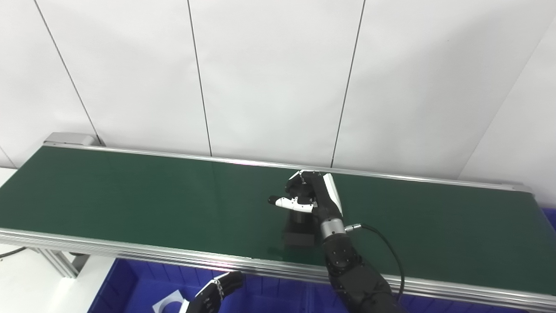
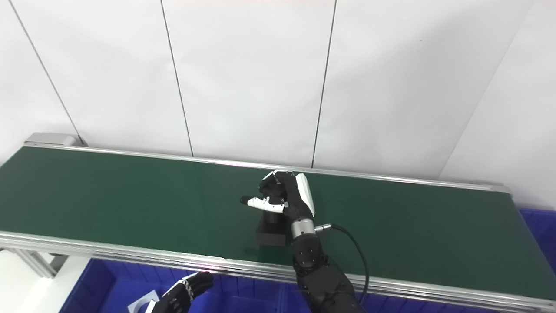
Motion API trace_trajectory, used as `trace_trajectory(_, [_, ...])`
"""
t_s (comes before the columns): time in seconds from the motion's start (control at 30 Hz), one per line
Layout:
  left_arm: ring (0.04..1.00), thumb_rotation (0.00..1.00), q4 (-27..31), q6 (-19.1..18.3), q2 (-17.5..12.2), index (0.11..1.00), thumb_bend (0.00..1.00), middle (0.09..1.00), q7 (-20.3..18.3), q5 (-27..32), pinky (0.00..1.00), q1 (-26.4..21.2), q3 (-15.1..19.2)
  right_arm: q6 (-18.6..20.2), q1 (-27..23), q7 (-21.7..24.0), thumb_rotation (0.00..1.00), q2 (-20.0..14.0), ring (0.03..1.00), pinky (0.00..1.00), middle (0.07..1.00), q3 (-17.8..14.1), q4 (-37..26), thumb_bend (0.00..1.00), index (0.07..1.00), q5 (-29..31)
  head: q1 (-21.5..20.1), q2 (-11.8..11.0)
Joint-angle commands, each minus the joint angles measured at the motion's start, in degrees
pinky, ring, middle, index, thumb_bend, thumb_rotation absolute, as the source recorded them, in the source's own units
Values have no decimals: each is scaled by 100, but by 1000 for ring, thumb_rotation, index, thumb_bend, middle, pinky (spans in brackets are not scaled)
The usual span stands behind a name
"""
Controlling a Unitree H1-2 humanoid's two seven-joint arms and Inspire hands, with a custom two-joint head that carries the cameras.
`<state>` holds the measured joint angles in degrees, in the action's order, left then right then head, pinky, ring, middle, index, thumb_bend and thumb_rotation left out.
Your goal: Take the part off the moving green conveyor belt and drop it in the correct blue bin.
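No text, label, brand, number or sign can be read anywhere in either view: not on the dark green conveyor belt point(image 1: 130, 195), not on the white panelled wall point(image 1: 269, 78).

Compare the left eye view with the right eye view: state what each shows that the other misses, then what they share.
Only the left eye view shows more floor and the belt's support leg at lower left.

Only the right eye view shows a wider stretch of the blue bin past the belt's right end.

Both show the green conveyor belt, the right hand curled around the top of a dark part standing on the belt, the left hand low over the near blue bin, and a pale flat piece in that bin.
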<state>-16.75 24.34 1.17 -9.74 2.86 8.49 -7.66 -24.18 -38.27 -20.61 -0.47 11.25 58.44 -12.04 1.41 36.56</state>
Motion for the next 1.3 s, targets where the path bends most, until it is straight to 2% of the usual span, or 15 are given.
trace_trajectory(0.0, [791,0,164,209,64,753,626,785,-15,41,876,-15,-13,-275,-115,-206,0,8,80,57,93,79,-186,552,85,-40,-7,2])
trace_trajectory(0.3, [788,0,75,228,43,760,627,786,-9,-18,866,-44,-15,-275,74,-927,0,-160,86,68,107,569,-494,563,98,-218,-94,-1])
trace_trajectory(0.5, [791,0,55,220,14,761,620,788,-63,74,873,-74,4,-275,406,-1093,0,-275,91,62,113,731,-1489,557,107,-362,-256,-30])
trace_trajectory(0.7, [791,0,-21,241,-37,759,620,790,-117,109,881,-173,17,-216,1007,-850,0,-347,89,55,119,439,-3031,552,114,-693,-473,-83])
trace_trajectory(0.83, [791,0,-55,231,-66,756,617,790,-173,131,861,-243,9,-30,1571,-475,0,-333,89,53,118,243,-4150,555,111,-694,-618,-105])
trace_trajectory(1.03, [791,0,-13,184,-113,748,610,790,-292,282,861,-248,37,158,2452,-126,0,-266,90,56,117,63,-5379,563,109,-896,-871,-42])
trace_trajectory(1.27, [791,0,37,142,-215,754,603,795,-482,463,879,-220,7,278,3459,116,0,-88,92,61,118,-210,-6134,572,110,-739,-1185,201])
